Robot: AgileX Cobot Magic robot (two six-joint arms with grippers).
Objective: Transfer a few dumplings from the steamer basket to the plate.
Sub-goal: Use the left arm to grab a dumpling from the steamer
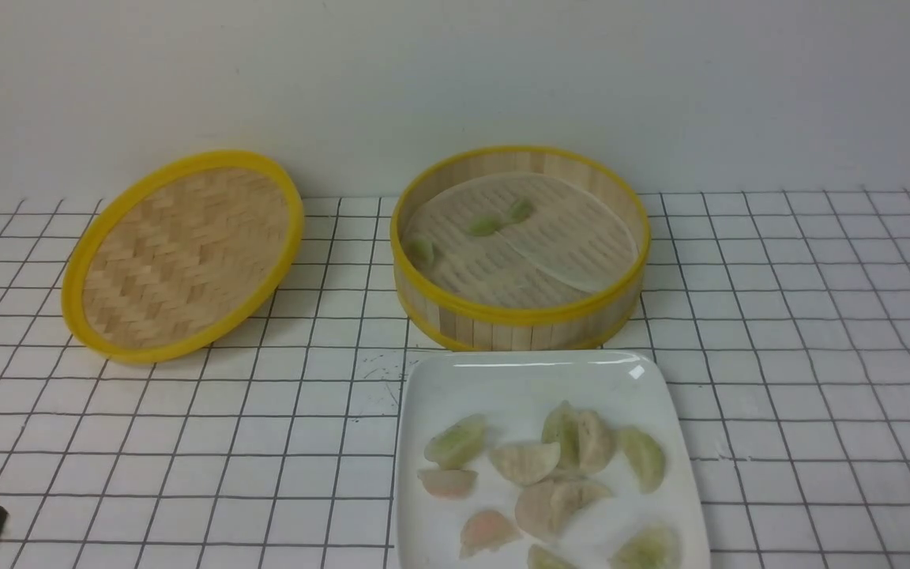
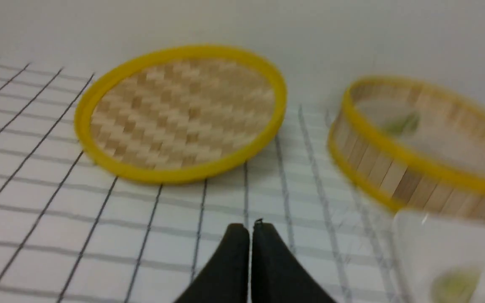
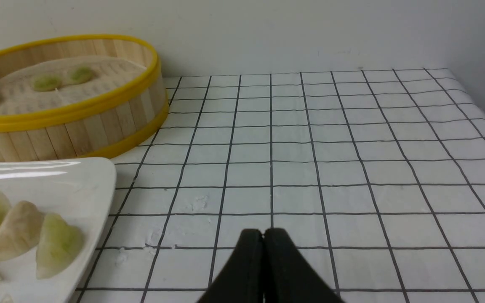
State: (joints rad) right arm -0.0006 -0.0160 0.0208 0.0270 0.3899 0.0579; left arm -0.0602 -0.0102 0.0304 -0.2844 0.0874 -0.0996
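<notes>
Lid (image 1: 186, 257): there it is on your left, yellow-rimmed and tilted, well apart from the basket.
Left gripper (image 2: 251, 227): your jaws are together, nothing between them, and its dark edge just peeps into the front view!
Basket (image 1: 518, 316): three green dumplings (image 1: 485, 225) in here, one by the left wall, two close together farther back.
Plate (image 1: 439, 387): just in front of the basket, and you've got five green ones on it, around the beige dumplings (image 1: 526, 462) and two pinkish dumplings (image 1: 489, 529).
Right gripper (image 3: 263, 231): jaws together too, nothing held, over the gridded table (image 3: 352, 168).
</notes>
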